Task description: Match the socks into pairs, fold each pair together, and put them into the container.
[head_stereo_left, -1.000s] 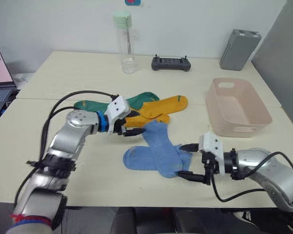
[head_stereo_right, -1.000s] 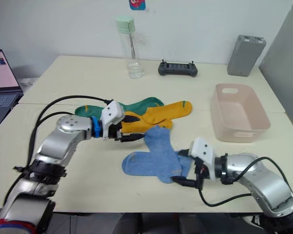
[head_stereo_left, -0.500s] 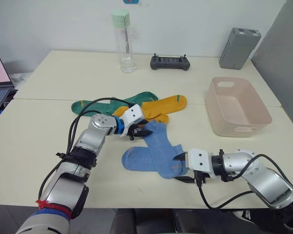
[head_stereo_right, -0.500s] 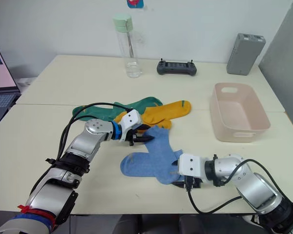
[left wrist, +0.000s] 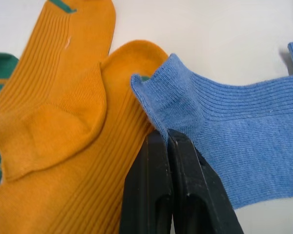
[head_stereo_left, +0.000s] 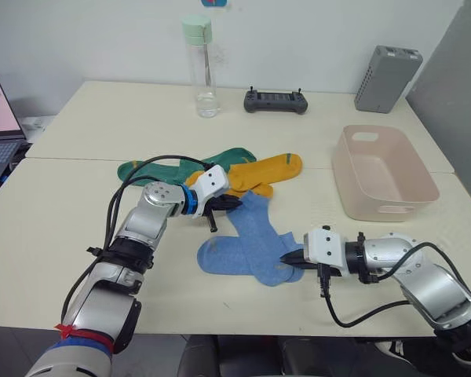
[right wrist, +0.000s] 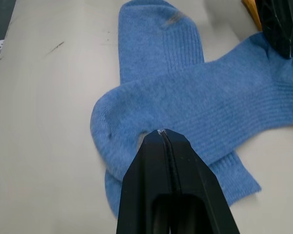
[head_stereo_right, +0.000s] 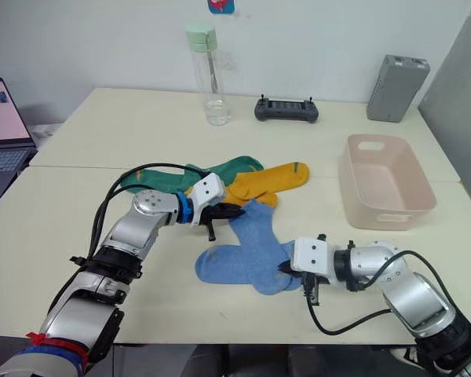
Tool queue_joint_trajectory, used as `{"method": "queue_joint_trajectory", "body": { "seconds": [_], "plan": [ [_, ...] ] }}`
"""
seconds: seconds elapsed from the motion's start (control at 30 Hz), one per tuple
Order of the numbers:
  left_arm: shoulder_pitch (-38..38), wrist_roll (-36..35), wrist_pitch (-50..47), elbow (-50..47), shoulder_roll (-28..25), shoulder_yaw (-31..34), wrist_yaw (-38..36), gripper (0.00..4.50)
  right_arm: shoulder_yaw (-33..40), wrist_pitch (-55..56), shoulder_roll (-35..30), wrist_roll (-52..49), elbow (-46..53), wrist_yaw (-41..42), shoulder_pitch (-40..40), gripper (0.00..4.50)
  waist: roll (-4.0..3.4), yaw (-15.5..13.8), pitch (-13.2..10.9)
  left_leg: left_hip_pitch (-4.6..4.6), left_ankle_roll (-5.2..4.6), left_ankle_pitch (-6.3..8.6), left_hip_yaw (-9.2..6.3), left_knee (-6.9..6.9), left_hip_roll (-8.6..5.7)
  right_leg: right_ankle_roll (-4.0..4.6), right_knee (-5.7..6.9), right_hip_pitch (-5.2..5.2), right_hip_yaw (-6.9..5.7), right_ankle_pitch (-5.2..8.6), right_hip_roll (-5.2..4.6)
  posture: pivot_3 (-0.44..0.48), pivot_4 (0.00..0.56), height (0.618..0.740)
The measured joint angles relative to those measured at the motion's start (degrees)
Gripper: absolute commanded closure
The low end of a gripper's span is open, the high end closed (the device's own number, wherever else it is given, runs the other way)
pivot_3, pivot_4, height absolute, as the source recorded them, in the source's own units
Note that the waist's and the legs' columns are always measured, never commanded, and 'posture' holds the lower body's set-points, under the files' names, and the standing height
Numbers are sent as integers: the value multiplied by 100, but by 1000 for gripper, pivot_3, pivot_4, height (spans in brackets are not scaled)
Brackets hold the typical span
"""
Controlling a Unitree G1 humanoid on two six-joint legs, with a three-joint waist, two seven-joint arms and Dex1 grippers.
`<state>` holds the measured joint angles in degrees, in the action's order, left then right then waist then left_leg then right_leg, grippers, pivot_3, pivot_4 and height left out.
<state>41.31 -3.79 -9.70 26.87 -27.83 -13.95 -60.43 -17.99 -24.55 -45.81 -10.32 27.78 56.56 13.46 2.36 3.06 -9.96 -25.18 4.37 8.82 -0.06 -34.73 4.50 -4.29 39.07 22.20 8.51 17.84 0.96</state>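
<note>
Your left hand (left wrist: 169,139) is pinched closed on the cuff edge of the upper light blue sock (head_stereo_left: 255,224), right where that cuff overlaps the mustard yellow socks (head_stereo_left: 255,174). The risk here is that the black fingers have caught a fold of yellow fabric along with the blue; lift now and you could drag a yellow sock off its pair, or pull the whole pile, dark green socks (head_stereo_left: 177,166) included, toward the table (head_stereo_left: 78,228) edge. A thin bite on the cuff could also slip free once the fabric takes tension.

Further right, the two blue socks lie crossed near the front of the table, one over the other. Your right hand (right wrist: 161,134) is closed tight just above the toe end of that blue pair, fingers pressed together with no fabric between them. It holds neither layer yet; if it takes only one, the fold will come out uneven.

Beyond it, the pale pink container (head_stereo_left: 420,200) sits empty and well apart from the socks.
</note>
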Motion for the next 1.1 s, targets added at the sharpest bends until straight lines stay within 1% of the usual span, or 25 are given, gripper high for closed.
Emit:
{"method": "queue_joint_trajectory", "body": {
  "seconds": [0.07, 0.13, 0.2, 0.37, 0.63, 0.9, 1.1],
  "plan": [
    [-13, 0, -18, -2, 2, 4, 3, 4500, 94, 17, -114, -3, 47, 92, -115, 3870, 0, -5, 0, 0, 0, 0, -1, 0, 0, 0, 0, 0, -1, 0, 0, 0, 150, 740],
    [-13, 1, -33, -8, 1, 24, 4, 4500, 105, 175, -232, 29, 67, 188, -231, 3181, 0, -5, 0, 1, 0, 0, -1, 0, 0, 0, 0, 0, -1, 0, 0, 0, 150, 740],
    [-13, 5, -34, -8, 1, 29, 22, 4500, 52, 461, -334, 201, 64, 275, -296, 2583, 0, -5, 0, 1, 0, 0, -1, -4, 0, -2, 0, 0, -1, -1, 0, 0, 150, 740],
    [-11, 11, -40, -7, 4, 35, 60, 4500, -254, 1055, -334, 650, -235, 388, -290, 2583, 0, 9, 0, 2, 0, 0, 1, -7, 0, -6, 0, -1, 1, -3, 0, 0, 150, 740],
    [-13, 15, -112, -79, 2, 43, 80, 4500, -410, 1556, 180, 1002, -905, 301, -89, 2583, 0, 0, 0, 2, 0, 0, 0, -8, 0, -6, 1, -4, -1, -4, 0, 0, 150, 740],
    [-13, 39, -112, -78, 2, 43, 80, 4500, -374, 1659, 428, 974, -1008, 303, 43, 2583, 0, -4, 0, 3, 0, 0, 0, -9, 0, -7, 2, -5, 0, -4, 0, 0, 150, 740],
    [-13, 49, -111, -78, 2, 43, 81, 4500, -319, 1588, 468, 892, -794, 302, 37, 2583, 0, -5, 0, 3, 0, 0, 0, -9, 0, -7, 2, -5, 0, -4, 0, 0, 150, 740]
  ]
}}
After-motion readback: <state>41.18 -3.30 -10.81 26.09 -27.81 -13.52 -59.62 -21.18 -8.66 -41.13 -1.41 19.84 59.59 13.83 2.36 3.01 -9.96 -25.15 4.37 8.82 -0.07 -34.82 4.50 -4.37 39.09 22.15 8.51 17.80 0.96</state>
